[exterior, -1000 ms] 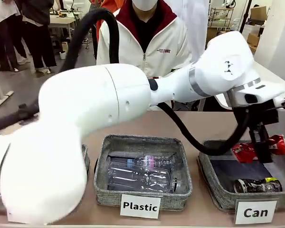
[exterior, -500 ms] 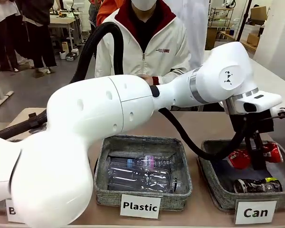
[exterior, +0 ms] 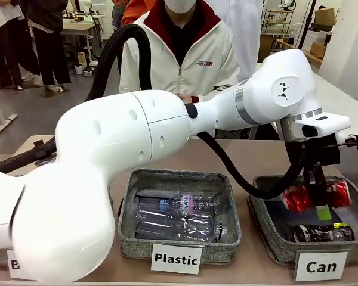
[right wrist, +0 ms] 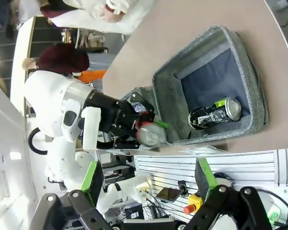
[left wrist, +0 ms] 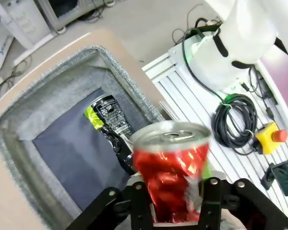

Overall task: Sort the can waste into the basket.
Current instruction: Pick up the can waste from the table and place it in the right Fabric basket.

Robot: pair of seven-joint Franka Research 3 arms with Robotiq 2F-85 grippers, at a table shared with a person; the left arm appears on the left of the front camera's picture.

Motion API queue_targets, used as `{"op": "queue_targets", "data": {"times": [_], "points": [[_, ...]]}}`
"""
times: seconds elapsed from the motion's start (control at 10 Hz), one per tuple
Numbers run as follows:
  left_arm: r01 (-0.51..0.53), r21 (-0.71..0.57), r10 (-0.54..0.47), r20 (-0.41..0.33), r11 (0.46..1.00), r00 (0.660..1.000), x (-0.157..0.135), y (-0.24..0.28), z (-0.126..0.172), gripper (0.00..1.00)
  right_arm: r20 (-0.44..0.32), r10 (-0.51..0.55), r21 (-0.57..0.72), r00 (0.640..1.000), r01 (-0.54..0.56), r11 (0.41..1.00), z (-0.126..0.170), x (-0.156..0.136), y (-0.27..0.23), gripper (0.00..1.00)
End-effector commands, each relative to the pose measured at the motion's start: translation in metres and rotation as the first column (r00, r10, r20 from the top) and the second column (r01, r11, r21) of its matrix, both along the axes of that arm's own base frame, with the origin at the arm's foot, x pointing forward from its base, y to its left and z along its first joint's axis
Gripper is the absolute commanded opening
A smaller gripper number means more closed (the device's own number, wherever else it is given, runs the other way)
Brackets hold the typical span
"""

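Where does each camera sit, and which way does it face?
Front view: fixed on the robot's side, facing across the table at the person; the left arm reaches over the grey woven basket labelled "Can".
Left wrist view: on the left wrist, looking down into that basket; the left gripper frames a crushed red metal can.
Right wrist view: on the right wrist, facing the basket; the right gripper is open.
Shared: basket and red can.

The red can point(left wrist: 172, 178) is crumpled glossy metal with a bright silver top. The black can point(left wrist: 107, 116) shines too. The basket point(left wrist: 57, 81) is rough grey woven cloth with a smooth dark lining. The arm point(exterior: 131, 137) is glossy white plastic; the table point(exterior: 227, 156) matt brown.
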State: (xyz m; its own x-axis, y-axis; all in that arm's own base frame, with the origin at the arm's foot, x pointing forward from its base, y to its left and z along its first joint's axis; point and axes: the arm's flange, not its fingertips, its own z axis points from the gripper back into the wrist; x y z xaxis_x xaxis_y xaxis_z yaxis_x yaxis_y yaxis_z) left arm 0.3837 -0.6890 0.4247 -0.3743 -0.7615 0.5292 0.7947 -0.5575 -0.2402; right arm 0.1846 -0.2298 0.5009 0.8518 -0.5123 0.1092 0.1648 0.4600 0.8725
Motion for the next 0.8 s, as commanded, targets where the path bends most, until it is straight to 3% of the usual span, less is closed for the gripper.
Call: {"op": "queue_targets", "data": {"times": [0.0, 0.5, 0.7], "points": [[0.043, -0.027, -0.042, 0.024, 0.999, 0.999, 0.054, -0.075, 0.025, 1.00, -0.006, 0.008, -0.016, 1.000, -0.008, 1.000, 0.001, -0.001, -0.004, 1.00], [0.055, -0.057, -0.053, 0.038, 0.997, 0.998, 0.059, -0.066, 0.031, 1.00, -0.006, 0.008, -0.016, 1.000, -0.008, 1.000, 0.001, -0.001, -0.004, 1.00], [-0.033, -0.078, 0.036, 0.038, 0.996, 0.999, 0.076, -0.050, 0.038, 1.00, 0.000, 0.000, 0.000, 1.000, 0.000, 1.000, 0.000, 0.000, 0.000, 1.00]]}}
